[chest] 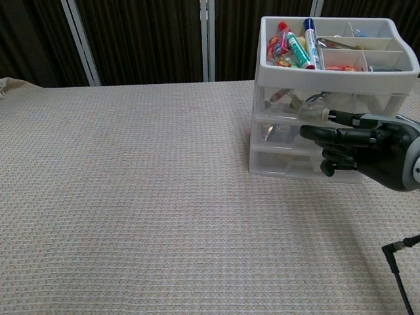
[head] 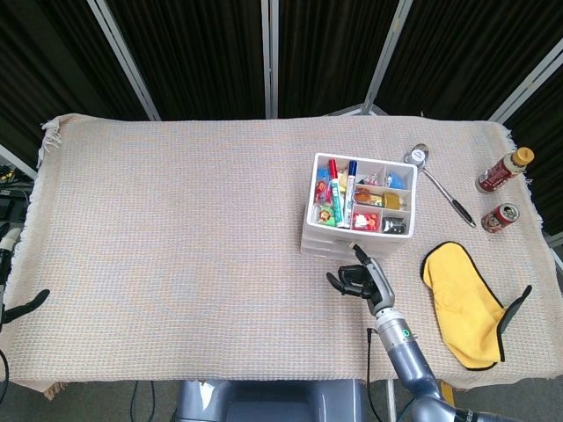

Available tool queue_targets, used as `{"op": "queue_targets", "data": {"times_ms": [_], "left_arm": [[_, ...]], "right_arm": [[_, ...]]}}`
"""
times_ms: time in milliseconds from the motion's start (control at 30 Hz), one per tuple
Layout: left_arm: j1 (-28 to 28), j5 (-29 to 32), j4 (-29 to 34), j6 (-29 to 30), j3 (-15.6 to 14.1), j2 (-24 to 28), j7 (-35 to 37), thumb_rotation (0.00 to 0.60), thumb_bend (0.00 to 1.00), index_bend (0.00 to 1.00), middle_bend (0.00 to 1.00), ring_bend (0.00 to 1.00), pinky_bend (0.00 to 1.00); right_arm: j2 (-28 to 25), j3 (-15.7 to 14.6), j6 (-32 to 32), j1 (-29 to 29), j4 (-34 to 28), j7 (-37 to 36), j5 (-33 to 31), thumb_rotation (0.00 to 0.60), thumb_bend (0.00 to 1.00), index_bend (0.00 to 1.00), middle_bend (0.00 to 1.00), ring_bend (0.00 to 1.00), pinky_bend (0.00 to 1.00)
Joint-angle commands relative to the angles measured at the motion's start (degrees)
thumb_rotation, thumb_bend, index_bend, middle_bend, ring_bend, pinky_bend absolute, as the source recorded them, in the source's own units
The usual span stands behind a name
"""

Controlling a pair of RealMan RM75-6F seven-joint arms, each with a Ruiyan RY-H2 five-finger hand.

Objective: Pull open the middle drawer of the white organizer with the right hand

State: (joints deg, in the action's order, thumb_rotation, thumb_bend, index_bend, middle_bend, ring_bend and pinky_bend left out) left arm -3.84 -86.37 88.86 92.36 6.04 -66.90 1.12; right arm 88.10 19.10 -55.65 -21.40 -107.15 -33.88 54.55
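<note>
The white organizer (head: pixel 309 211) (chest: pixel 328 79) stands right of the table's middle, its top tray full of markers and small items. It has three clear drawers; the middle drawer (chest: pixel 282 133) looks level with the others, barely out if at all. My right hand (head: pixel 356 280) (chest: pixel 357 147) is at the organizer's front. Its fingers (chest: pixel 318 133) stretch leftward across the middle drawer's face, and a pale fingertip touches the drawer's upper edge. My left hand shows only in the head view.
A yellow cloth (head: pixel 462 299) lies to the right of my right arm. A ladle (head: pixel 444 193), a brown bottle (head: pixel 503 170) and a red can (head: pixel 501 217) sit further right. A black cable (chest: pixel 400 262) hangs near the front right edge.
</note>
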Motion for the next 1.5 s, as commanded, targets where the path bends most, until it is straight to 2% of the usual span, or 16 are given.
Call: {"op": "queue_targets", "data": {"times_ms": [33, 333, 700, 967, 1167, 1300, 1367, 1500], "left_arm": [[0.01, -0.05, 0.03, 0.04, -0.01, 0.03, 0.02, 0.6, 0.04, 0.0, 0.0, 0.0, 0.0], [-0.04, -0.31, 0.15, 0.03, -0.15, -0.06, -0.45, 0.6, 0.04, 0.0, 0.0, 0.0, 0.0], [-0.06, -0.4, 0.29, 0.06, -0.2, -0.14, -0.87, 0.6, 0.04, 0.0, 0.0, 0.0, 0.0], [0.1, -0.46, 0.31, 0.34, -0.19, -0.03, -0.6, 0.6, 0.04, 0.0, 0.0, 0.0, 0.0], [0.0, -0.45, 0.3, 0.13, -0.23, -0.05, -0.72, 0.6, 0.04, 0.0, 0.0, 0.0, 0.0], [0.01, -0.5, 0.34, 0.15, -0.26, -0.08, -0.79, 0.6, 0.04, 0.0, 0.0, 0.0, 0.0], [-0.01, -0.65, 0.41, 0.14, -0.36, -0.19, -1.24, 0.6, 0.04, 0.0, 0.0, 0.0, 0.0], [-0.01, -0.67, 0.47, 0.2, -0.37, -0.31, -1.58, 0.6, 0.04, 0.0, 0.0, 0.0, 0.0]], "right_arm": [[-0.05, -0.41, 0.08, 0.26, -0.54, 0.05, 0.24, 0.6, 0.23, 0.24, 0.87, 0.9, 0.72], [-0.64, -1.95, 0.57, 1.64, -1.65, -1.15, 2.39, 0.6, 0.23, 0.25, 0.86, 0.9, 0.72], [-1.67, -5.11, -1.02, 4.27, -3.39, -2.42, 8.63, 0.6, 0.23, 0.25, 0.86, 0.89, 0.72], [-1.64, -6.98, -2.76, 5.43, -3.8, -1.67, 11.56, 0.6, 0.23, 0.16, 0.82, 0.87, 0.7], [-0.96, -8.25, -6.83, 7.09, -3.7, -0.09, 14.53, 0.6, 0.23, 0.1, 0.78, 0.84, 0.66], [-0.37, -10.13, -11.17, 9.04, -3.44, 1.12, 18.81, 0.6, 0.23, 0.09, 0.77, 0.83, 0.64], [-0.5, -12.16, -15.08, 10.81, -3.26, 2.25, 23.58, 0.6, 0.23, 0.09, 0.77, 0.83, 0.64], [-0.1, -13.62, -20.65, 12.41, -1.49, 6.26, 29.68, 0.6, 0.23, 0.09, 0.77, 0.82, 0.64]]}}
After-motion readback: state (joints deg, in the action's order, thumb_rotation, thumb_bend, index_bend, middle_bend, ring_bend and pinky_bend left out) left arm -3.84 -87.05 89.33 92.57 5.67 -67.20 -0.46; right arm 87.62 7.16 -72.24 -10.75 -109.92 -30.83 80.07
